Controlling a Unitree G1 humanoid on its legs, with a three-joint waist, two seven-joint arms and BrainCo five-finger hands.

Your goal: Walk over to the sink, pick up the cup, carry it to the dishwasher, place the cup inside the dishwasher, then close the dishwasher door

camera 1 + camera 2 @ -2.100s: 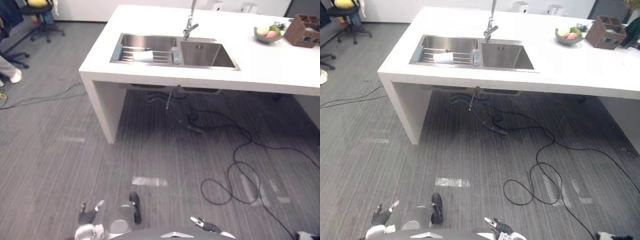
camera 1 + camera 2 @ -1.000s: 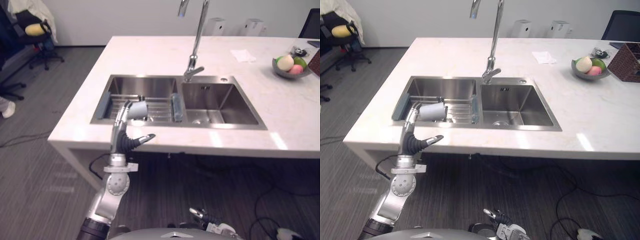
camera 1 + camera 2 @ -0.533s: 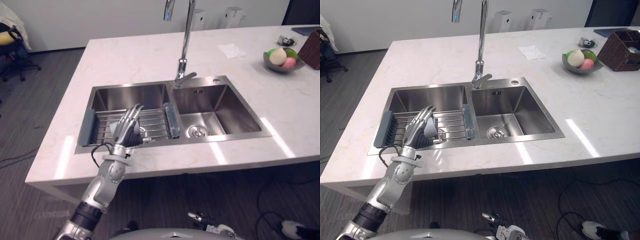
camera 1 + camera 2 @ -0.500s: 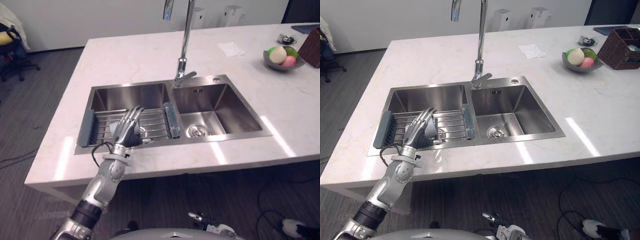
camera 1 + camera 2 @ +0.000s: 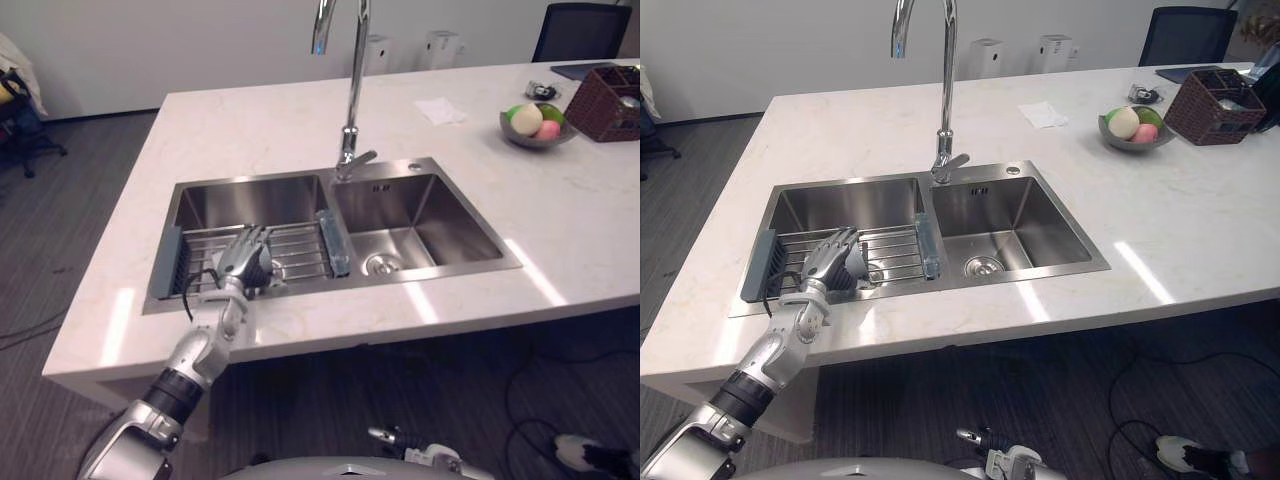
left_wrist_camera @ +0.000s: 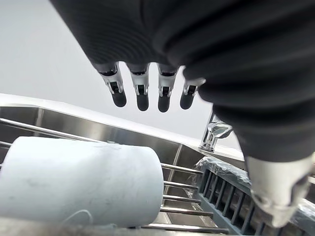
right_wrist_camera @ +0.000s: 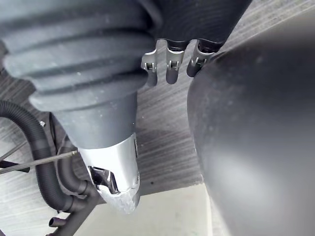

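Observation:
A pale cup (image 6: 78,189) lies on its side on the wire rack (image 5: 300,250) in the left basin of the steel sink (image 5: 250,200). My left hand (image 5: 243,262) hovers right over it. The fingers (image 6: 140,93) are stretched out straight above the cup and the thumb (image 6: 275,196) stands apart beside it, so the hand is open and grips nothing. From the head views the hand covers most of the cup. My right hand (image 7: 170,61) hangs low over the grey floor with relaxed fingers and holds nothing.
A tall faucet (image 5: 350,100) rises between the two basins; the right basin (image 5: 420,215) has a drain. On the white counter (image 5: 250,120) sit a fruit bowl (image 5: 535,122), a wicker basket (image 5: 608,100) and a napkin (image 5: 440,110). An office chair (image 5: 580,20) stands behind.
The camera has come closer to the sink. My left hand has sunk lower onto the rack over the cup, fingers still straight. The cup has not moved.

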